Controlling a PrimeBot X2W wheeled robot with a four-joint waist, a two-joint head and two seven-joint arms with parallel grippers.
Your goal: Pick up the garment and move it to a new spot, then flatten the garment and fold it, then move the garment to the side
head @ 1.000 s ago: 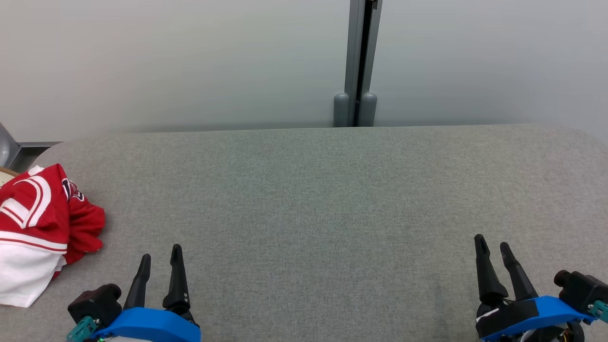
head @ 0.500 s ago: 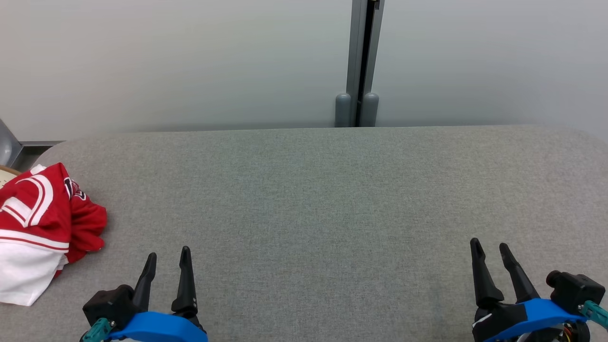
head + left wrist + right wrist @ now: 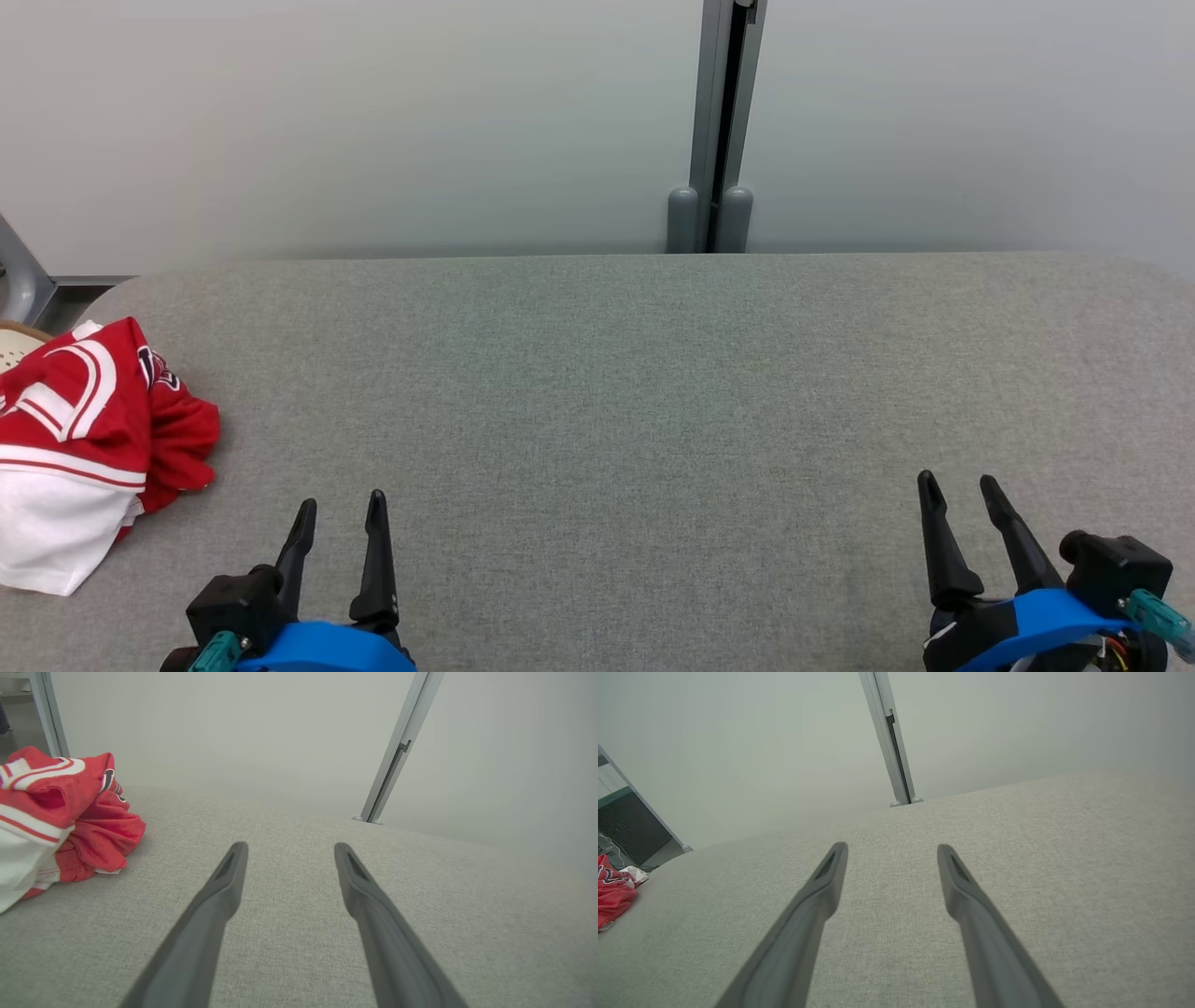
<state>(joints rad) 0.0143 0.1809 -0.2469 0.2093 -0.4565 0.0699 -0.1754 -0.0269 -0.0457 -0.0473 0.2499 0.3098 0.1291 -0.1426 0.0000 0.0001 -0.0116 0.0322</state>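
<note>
Grey fabric table (image 3: 653,392) before a pale partition (image 3: 373,121) with metal post (image 3: 717,121).

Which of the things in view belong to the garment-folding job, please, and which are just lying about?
For the job: red-and-white garment, crumpled at the table's left end; grey table it lies on; left gripper and right gripper, jaws open and empty.

Just there: grey partition post behind the table; beige perforated object at the far left, mostly cut off.

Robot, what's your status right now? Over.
Left hand open, empty. Right hand open, empty. Red-and-white garment bunched at left edge of table, untouched. Bare table between it and left hand.
</note>
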